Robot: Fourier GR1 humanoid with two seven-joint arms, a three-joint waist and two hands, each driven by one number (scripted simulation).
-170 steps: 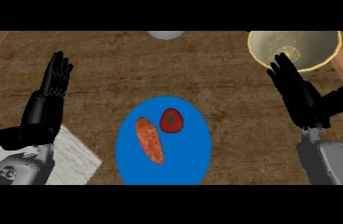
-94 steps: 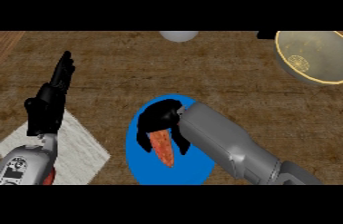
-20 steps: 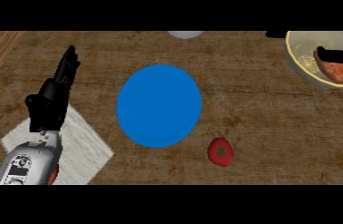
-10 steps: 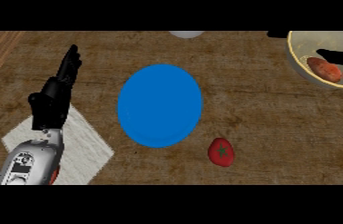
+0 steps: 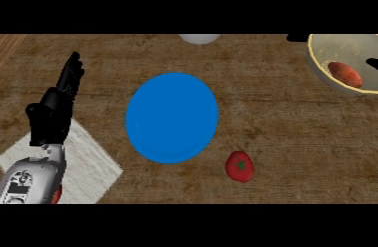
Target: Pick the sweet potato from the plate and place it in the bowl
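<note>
Sweet potato (image 5: 345, 74) sits in the bowl (image 5: 319, 53) at the surface's far right corner, left hand (image 5: 53, 108) fingers straight, right hand (image 5: 373, 63) a sliver I can't read, so a careless exit could clip the rim.

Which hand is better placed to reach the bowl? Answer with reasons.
Right. The bowl holding the sweet potato sits at the right edge; the left hand rests open far left, across the plate.

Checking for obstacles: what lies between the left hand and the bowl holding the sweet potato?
In the head view, only the blue plate lies between the left hand and the bowl; the tomato sits off that line.
</note>
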